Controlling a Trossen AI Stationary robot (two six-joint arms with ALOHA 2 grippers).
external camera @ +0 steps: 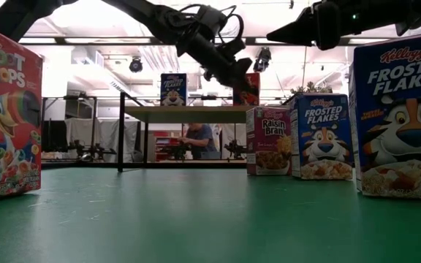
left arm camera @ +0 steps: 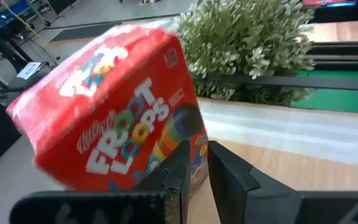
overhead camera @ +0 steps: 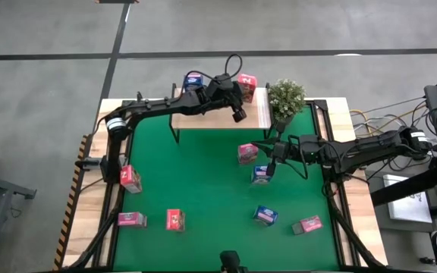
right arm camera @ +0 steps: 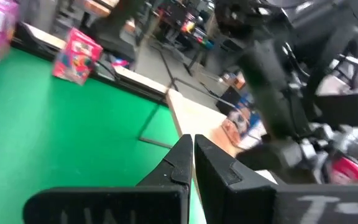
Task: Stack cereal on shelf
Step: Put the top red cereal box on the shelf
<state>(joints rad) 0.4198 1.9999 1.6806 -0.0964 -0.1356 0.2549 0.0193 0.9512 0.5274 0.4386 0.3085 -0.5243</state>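
The Froot Loops box (left arm camera: 114,115) stands on the shelf (overhead camera: 258,114) toward its right end, near the potted plant (overhead camera: 286,98), and it looks tilted rather than square on the board. A blue Frosted Flakes box (overhead camera: 193,80) stands at the shelf's left end. My left gripper (overhead camera: 238,114) is at the red box, over the shelf's front edge; its jaws are nearly closed with only a thin gap, and they still grip it, so I judge this box has not yet been let go. My right gripper (overhead camera: 270,169) hangs over the green mat (overhead camera: 203,182) with its jaws fully shut and empty, close above another blue box (overhead camera: 262,174), with a Raisin Bran box (overhead camera: 247,153) just beside that.

Two boxes are up; the rest lie scattered on the mat, so the job is early. Next I need to let go of the red box and draw my left arm clear without nudging the tilted box, then open my right jaws wide before lowering onto the blue box, since shut fingers would only knock it over.
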